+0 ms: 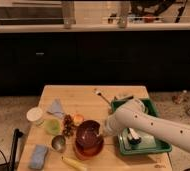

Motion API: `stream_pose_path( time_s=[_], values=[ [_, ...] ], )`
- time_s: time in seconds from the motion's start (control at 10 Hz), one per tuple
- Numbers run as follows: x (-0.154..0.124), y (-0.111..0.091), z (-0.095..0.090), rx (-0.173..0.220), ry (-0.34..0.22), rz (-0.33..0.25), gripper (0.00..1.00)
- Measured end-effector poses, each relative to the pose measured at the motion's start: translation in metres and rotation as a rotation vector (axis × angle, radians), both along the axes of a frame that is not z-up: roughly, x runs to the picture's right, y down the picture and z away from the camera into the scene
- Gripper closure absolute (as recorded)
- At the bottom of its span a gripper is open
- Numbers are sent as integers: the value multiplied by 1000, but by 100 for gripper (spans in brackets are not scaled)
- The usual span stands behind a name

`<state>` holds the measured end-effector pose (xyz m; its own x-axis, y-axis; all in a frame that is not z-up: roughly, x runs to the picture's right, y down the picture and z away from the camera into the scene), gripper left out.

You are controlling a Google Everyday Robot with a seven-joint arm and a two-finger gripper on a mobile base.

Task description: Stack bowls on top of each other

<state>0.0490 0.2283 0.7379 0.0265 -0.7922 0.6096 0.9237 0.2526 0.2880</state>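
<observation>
The dark maroon-brown bowl [89,134] is held just over the wider orange-brown bowl [87,151], whose rim shows beneath it, near the front middle of the wooden table [83,95]. My white arm reaches in from the right. The gripper [106,131] is at the right rim of the maroon bowl, mostly hidden by the arm's wrist.
A green tray [147,147] holding a dark object stands at the right under my arm. Left of the bowls are a small metal cup [58,143], a white tub [35,115], a blue cloth [55,107], a green item [52,126] and a blue sponge [38,156]. A yellow banana [74,162] lies in front.
</observation>
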Motion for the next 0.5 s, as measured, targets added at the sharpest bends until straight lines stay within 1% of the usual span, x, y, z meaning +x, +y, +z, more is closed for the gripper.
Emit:
stream_pose_path(
  time_s=[0.3, 0.5],
  values=[
    [-2, 6, 3, -35, -49, -55, 100],
    [-2, 8, 5, -47, -76, -83, 100]
  ],
)
